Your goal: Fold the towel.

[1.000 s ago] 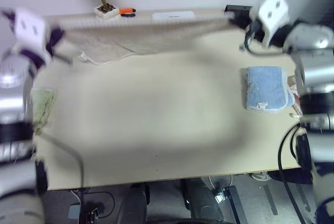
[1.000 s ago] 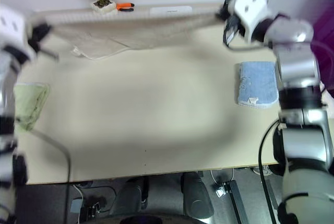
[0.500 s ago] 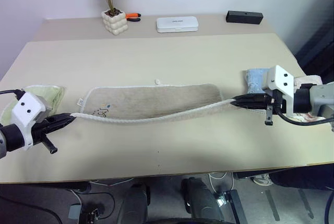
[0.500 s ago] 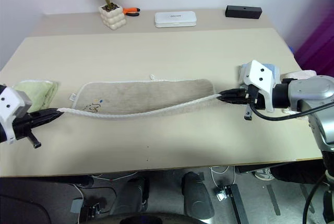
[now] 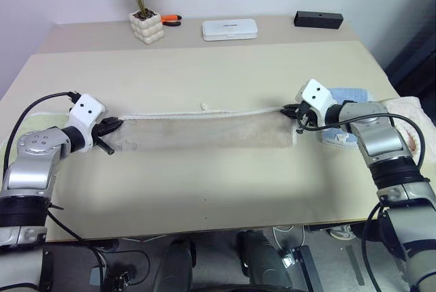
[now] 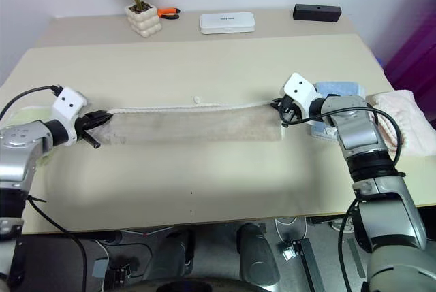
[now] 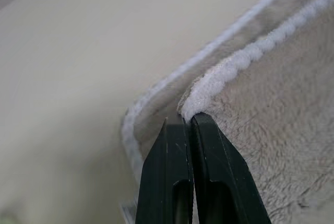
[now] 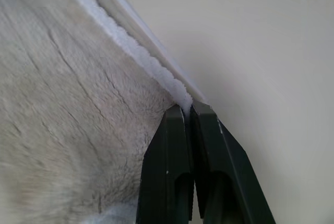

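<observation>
The towel (image 5: pixel 204 131) lies folded lengthwise as a long beige band across the middle of the worktop (image 5: pixel 218 190), well in front of the potted plant (image 5: pixel 139 6) at the back edge. The left gripper (image 5: pixel 117 124) has its jaws clenched on the white-trimmed corner at the towel's left end, and the right gripper (image 5: pixel 287 109) has its jaws clenched on the trimmed corner at the right end. A small white loop (image 5: pixel 203 107) sticks out from the towel's far edge. A folded light blue towel (image 5: pixel 347 96) lies just beyond the towel's right end.
</observation>
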You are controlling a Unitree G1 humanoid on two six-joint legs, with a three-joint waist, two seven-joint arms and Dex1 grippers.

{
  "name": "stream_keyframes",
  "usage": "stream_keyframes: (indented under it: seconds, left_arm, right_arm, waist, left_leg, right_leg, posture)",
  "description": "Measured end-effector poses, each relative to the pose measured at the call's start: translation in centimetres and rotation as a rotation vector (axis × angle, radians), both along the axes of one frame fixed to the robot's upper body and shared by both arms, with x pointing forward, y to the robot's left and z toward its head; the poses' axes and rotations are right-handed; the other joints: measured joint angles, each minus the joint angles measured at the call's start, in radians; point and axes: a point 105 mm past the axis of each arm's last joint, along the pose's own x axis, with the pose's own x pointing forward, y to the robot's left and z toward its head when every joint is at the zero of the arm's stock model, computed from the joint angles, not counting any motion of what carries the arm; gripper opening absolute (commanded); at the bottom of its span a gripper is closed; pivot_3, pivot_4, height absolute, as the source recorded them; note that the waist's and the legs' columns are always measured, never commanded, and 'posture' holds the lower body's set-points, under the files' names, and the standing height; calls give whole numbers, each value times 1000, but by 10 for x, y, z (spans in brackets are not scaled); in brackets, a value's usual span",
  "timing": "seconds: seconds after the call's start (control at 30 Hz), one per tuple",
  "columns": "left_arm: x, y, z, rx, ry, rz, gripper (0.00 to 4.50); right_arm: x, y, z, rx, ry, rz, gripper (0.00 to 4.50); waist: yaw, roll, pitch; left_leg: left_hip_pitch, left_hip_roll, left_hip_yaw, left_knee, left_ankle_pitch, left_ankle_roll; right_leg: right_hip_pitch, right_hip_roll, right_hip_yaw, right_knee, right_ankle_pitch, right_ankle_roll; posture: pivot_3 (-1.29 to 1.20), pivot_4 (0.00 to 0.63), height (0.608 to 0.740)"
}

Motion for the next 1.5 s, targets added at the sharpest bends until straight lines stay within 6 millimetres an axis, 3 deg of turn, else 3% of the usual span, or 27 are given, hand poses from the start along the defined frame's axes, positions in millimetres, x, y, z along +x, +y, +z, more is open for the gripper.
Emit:
stream_keyframes:
  seconds: [0.13, 0.33, 0.4, 0.5, 0.6, 0.77, 0.9, 1.03, 1.13, 1.23, 1.33, 1.4, 1.5]
  left_arm:
    - [15, 0, -7, -12, -1, 8, 0]
    - [18, 1, -19, -14, 16, 11, 0]
    - [18, 1, -19, -28, 20, 12, 0]
    - [17, 3, -19, -46, 25, 29, 964]
    - [16, 10, -15, -67, -13, 82, 2306]
    - [0, 24, 8, -217, -114, 192, 2306]
    - [-12, 20, 14, -348, -152, 238, 2306]
    - [-20, -20, 24, -414, -204, 142, 2306]
    - [-34, -82, 25, -368, -188, -87, 2381]
    - [-51, -127, 12, -335, -127, -269, 2381]
    - [-70, -175, 2, -378, -76, -456, 2381]
    - [-78, -191, 0, -392, -58, -522, 2381]
    - [-82, -200, -2, -400, -48, -552, 2381]
  right_arm:
    - [10, -1, 0, -6, -20, -4, 43]
    - [13, -1, -10, -2, -4, -6, 43]
    - [13, -2, -10, -7, -2, 0, 599]
    - [12, -2, -9, -3, 1, 8, 1841]
    - [10, -7, -1, -9, -44, -12, 3236]
    - [-14, -36, 25, 34, -111, -114, 3236]
    - [-43, -32, 17, 163, -25, -151, 3236]
    - [-70, -7, 6, 491, 123, -212, 3236]
    - [-87, 5, -2, 673, 251, -269, 4466]
    - [-101, 10, -14, 768, 343, -341, 4466]
    - [-111, 13, -46, 859, 479, -508, 4466]
    - [-113, 17, -47, 904, 492, -552, 4466]
    - [-111, 22, -46, 966, 512, -605, 4466]
  waist:
    - [0, 0, 0]
    - [0, 0, 0]
    - [0, 0, 0]
    - [-1, 0, 0]
    - [0, 0, 0]
    - [6, 0, 0]
    - [5, -1, -1]
    - [4, -1, -1]
    - [10, -1, -1]
    - [11, -1, -2]
    - [10, -1, -2]
    - [3, 0, -3]
    - [1, 0, -4]
  left_leg:
    - [0, 0, 0, 0, 0, 0]
    - [0, 0, 0, 0, 0, 0]
    - [0, 0, 0, 0, 0, 0]
    - [0, 0, 0, 0, 0, 0]
    - [0, 0, 0, 0, 0, 0]
    - [-1, 0, -1, 1, 0, 0]
    - [1, 0, -1, 2, 0, 0]
    - [1, 0, -3, 3, 0, 0]
    - [2, 0, -2, 3, 0, 0]
    - [2, 0, -2, 2, 0, 0]
    - [2, 0, -2, 2, 0, 0]
    - [3, 0, -2, 2, 0, 0]
    - [3, 1, -3, 2, 0, 0]
  right_leg:
    - [0, 0, 0, 0, 0, 0]
    - [0, 0, 0, 1, 0, 0]
    - [0, 0, 0, 1, 0, 0]
    - [0, 0, 0, 1, 0, 0]
    - [0, 0, 0, 1, 0, 0]
    - [0, -1, 0, 1, 0, 0]
    - [2, 0, 0, 3, 0, 0]
    - [4, 0, 0, 2, 0, 0]
    - [5, 0, 0, 2, 0, 0]
    - [5, 0, 0, 1, 0, 0]
    - [5, 0, 0, 1, 0, 0]
    - [6, 1, 0, 1, 0, 0]
    - [6, 3, 0, 1, 0, 0]
  posture:
    - [0, 150, 737]
    - [0, 150, 737]
    - [0, 150, 737]
    - [0, 150, 737]
    - [0, 150, 737]
    - [0, 150, 737]
    - [0, 150, 737]
    - [0, 150, 737]
    - [0, 150, 737]
    - [0, 150, 737]
    - [0, 150, 737]
    - [0, 150, 737]
    - [0, 150, 737]
